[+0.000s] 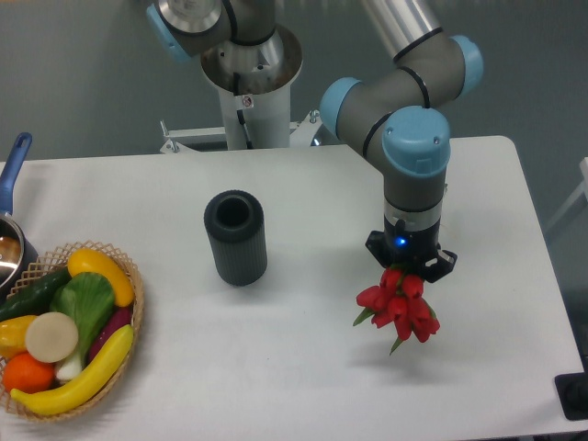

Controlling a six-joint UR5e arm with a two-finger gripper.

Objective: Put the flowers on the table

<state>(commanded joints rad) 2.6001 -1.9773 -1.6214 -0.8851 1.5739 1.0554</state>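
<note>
Basket [64, 344] at left bench [303, 367] edge; vase [235, 237] upright mid-bench. Right of it, the tool [410, 272] is closed on the flowers [400, 308], buds hanging near the bench, contact unclear. Light, soft, crushable: grip stems, not buds; release low.

Grey tubular arm [404, 83], pale blue joint caps, black wrist with blue light, white base column
</note>
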